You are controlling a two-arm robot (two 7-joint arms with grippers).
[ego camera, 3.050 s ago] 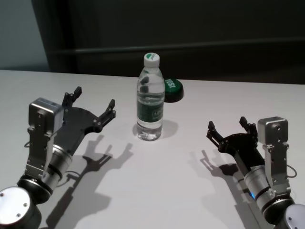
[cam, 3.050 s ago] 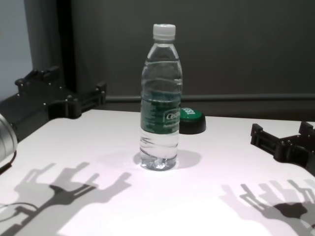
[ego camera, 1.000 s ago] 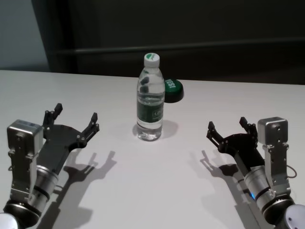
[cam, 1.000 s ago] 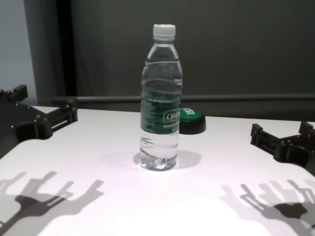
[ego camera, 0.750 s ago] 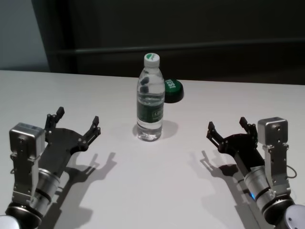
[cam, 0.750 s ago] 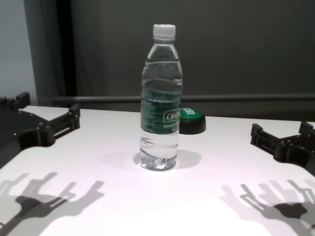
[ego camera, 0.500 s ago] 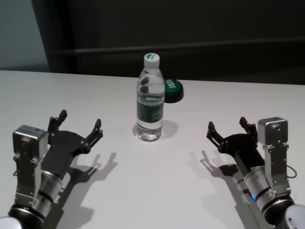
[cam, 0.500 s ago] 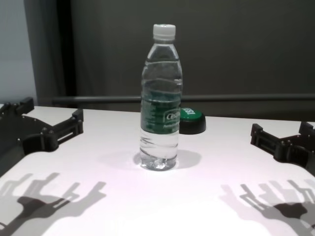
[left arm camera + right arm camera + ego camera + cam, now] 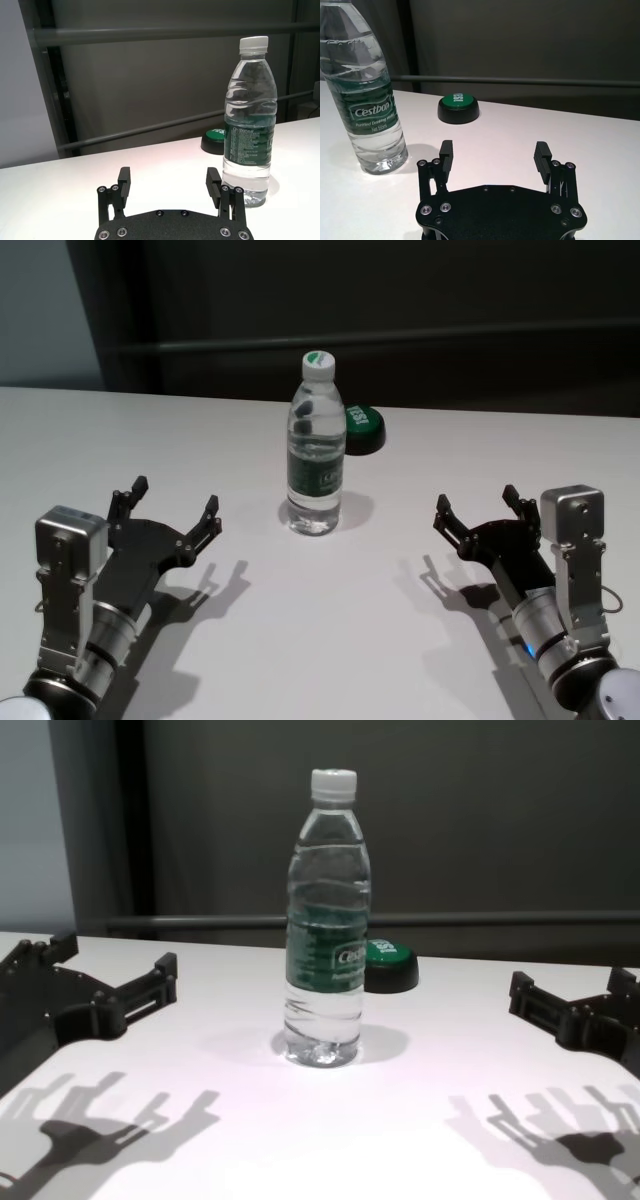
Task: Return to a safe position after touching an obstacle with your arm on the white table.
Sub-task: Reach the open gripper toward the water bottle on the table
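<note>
hovering spread and empty, left tool (image 9: 172, 504) sits apart from the bottle (image 9: 316, 446), avoiding contact; right tool (image 9: 481, 507) parked spread.

The clear water bottle (image 9: 316, 455) has a white cap (image 9: 318, 362) and a dark green label (image 9: 317, 473) with white lettering. Behind it, a black-based button (image 9: 361, 429) has a green top on the plain white table (image 9: 330, 620).

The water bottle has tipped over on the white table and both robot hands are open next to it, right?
Not quite. The water bottle stands upright on the white table, as the chest view shows. The left gripper and right gripper do sit either side, jaws open.
</note>
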